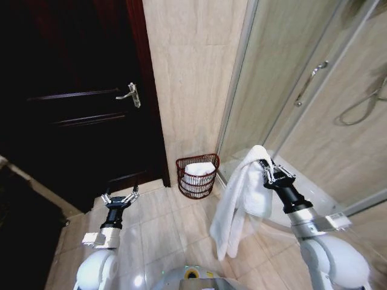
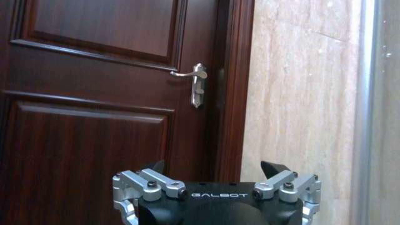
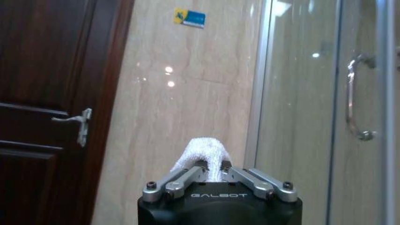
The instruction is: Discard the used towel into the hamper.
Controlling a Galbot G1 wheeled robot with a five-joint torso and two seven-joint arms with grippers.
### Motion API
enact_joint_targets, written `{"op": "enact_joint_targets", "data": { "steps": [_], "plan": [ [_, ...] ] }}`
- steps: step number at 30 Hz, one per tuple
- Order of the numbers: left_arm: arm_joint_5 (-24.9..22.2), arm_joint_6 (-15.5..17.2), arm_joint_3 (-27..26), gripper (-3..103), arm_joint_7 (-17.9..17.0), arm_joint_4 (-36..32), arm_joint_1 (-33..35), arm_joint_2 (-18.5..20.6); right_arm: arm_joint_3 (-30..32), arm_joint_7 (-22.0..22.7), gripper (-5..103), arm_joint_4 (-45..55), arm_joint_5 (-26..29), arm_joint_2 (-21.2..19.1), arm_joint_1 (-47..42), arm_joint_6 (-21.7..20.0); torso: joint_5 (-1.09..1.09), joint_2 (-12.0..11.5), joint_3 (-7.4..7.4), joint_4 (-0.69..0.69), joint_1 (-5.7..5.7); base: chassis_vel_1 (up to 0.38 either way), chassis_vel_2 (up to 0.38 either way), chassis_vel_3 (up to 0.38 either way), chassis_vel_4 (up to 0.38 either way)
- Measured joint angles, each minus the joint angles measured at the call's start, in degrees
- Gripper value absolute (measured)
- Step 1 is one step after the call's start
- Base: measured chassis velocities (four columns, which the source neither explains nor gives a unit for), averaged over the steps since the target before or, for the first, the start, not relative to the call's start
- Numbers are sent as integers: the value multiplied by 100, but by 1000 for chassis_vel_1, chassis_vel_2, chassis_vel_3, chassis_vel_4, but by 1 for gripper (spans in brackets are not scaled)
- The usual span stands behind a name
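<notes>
The right gripper (image 1: 266,170), jaws clamped on the white towel (image 1: 242,196), held it aloft (undelivered) near the hamper (image 1: 198,176); the left gripper (image 1: 120,197) idled, jaws apart.

Right gripper (image 1: 266,168) raised, fingers pinched (something held); left gripper (image 1: 120,197) low, spread.

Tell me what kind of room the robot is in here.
Most likely a bathroom: a glass shower enclosure with a shower hose, tiled wall and floor, and a wire hamper holding white towels beside a dark wooden door.
</notes>
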Motion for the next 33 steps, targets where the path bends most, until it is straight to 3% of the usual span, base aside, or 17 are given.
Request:
{"op": "enact_joint_targets", "data": {
  "steps": [15, 23, 33],
  "plan": [
    [-10, -79, -51, 100, -1, 20, 44, -26, -51, 52, 5, -57, 27, -114, 110, 40, -3, 308, 160, 0, 142, -14, 24, 11, -14],
    [2, -83, -112, 100, -5, 20, 13, -138, -81, 198, 5, -305, 359, -651, 541, -86, -2, 569, 307, 0, 266, 0, 0, 0, 0],
    [79, -149, -80, 100, -8, 114, 27, -307, -189, 232, 5, -472, 604, -983, 771, -168, -2, 815, 439, 0, 377, 0, 0, 0, 0]
  ]
}}
